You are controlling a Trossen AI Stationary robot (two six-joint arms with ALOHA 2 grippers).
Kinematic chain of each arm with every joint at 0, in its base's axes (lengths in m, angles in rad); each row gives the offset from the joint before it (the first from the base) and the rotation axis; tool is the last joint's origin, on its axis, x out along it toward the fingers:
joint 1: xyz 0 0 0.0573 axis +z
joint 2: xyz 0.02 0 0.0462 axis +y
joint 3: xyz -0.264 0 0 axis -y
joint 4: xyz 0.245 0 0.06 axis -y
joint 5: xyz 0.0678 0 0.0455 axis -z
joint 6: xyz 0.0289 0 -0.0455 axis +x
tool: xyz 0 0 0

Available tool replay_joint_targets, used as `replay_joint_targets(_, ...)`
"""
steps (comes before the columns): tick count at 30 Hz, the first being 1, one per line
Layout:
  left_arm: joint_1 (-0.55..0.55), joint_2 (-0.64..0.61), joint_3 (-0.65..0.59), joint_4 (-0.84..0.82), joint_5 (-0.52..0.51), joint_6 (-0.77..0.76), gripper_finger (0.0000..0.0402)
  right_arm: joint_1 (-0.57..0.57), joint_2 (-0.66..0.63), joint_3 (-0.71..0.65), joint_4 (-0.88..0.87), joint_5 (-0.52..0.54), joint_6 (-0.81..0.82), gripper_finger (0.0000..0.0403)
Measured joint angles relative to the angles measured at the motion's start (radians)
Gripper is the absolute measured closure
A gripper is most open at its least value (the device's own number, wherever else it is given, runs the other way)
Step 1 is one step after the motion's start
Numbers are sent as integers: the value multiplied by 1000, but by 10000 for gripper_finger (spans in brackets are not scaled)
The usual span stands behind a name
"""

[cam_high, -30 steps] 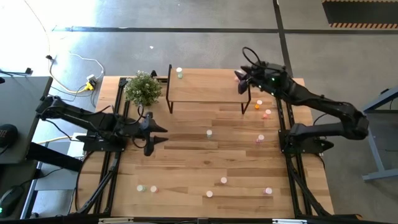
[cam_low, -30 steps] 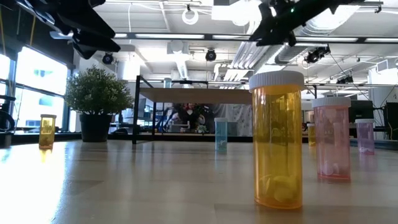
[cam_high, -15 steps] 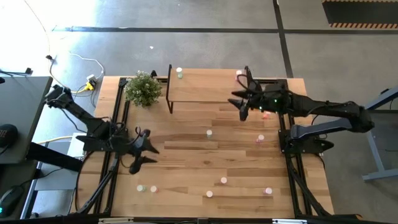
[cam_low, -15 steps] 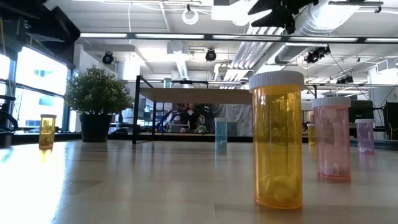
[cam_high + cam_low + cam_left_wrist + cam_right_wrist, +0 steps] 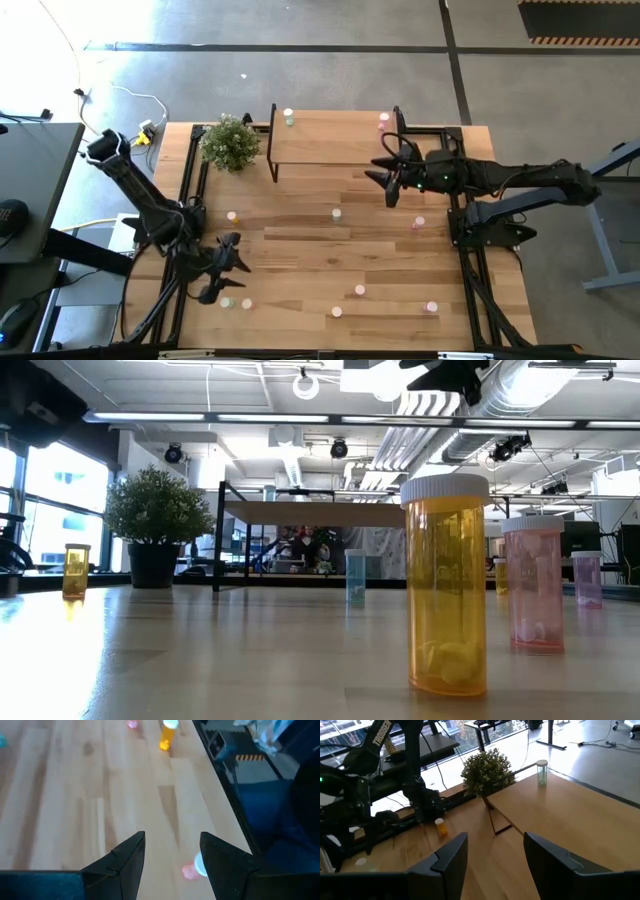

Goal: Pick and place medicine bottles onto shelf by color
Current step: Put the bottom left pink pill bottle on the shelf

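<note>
Your left gripper is hanging over the table near its front-left corner, fingers spread with nothing between them; through its wrist cam you've got a pink bottle standing on the wood just beside one finger, and an orange bottle standing farther off near the table's front edge; from above that same orange one sits at front-middle, apart from the gripper. One more bottle sits right by the front-left corner, just next to the left gripper. Your right gripper is over the right part of the table, just in front of the shelf's right end, fingers also spread and empty. The shelf stands along the back edge, with a pale green bottle on its left end and a pink one on its right end; the potted plant is at the back-left corner, just beside the shelf. The rest of the bottles are scattered loose; a pale green one sits mid-table, a few pink ones along the front edge, another pink near the right edge. In the low view a big orange bottle stands upright close to the lens, a pink one just behind it.
</note>
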Motion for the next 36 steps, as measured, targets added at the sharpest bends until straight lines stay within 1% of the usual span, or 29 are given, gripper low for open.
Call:
replay_joint_targets(5,-57,74,0,95,-1,0,220,23,0,0,0,5,45,217)
replay_joint_targets(13,-109,166,0,155,-25,-15,220,51,1,0,-2,5,96,217)
replay_joint_targets(20,-119,252,0,181,-31,-42,220,72,1,0,-4,6,122,217)
replay_joint_targets(23,-118,273,0,192,-28,-42,220,83,2,0,-5,11,121,217)
replay_joint_targets(28,-118,299,0,205,-24,-46,220,101,2,0,-15,53,121,217)
replay_joint_targets(36,-118,338,0,230,-24,-51,220,102,2,0,-16,55,120,217)
